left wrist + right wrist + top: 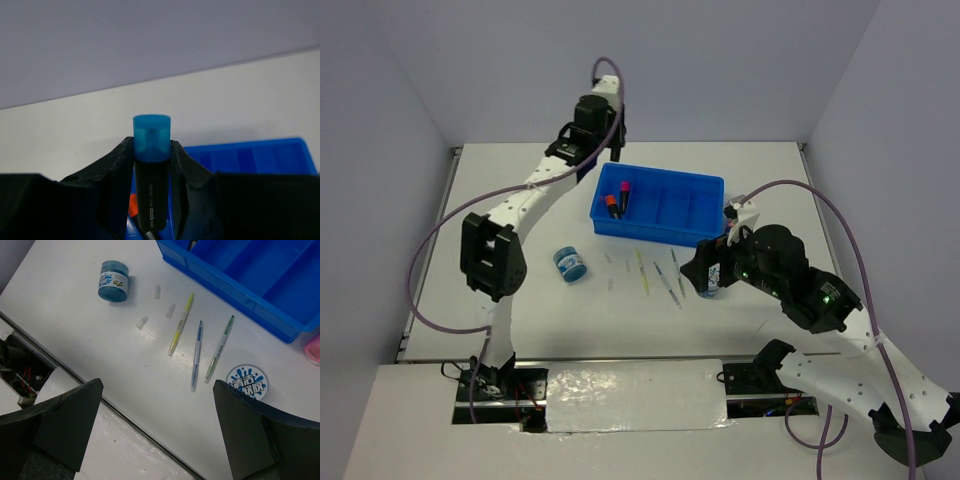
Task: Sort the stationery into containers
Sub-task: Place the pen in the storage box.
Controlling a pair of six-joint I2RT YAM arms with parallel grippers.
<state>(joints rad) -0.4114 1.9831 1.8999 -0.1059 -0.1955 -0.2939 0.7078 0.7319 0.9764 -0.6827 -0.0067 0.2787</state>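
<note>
White-shelled arms with black joint housings, looping purple cables, matte black left gripper and right gripper.

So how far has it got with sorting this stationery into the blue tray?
Done: orange-capped and pink-capped highlighters lie in the left end compartment of the blue tray. In hand: the left claw grips a blue-capped highlighter by the tray. Left: three thin pens, two round blue-white jars and a pink item lie on the table below the open, empty right claw.
</note>
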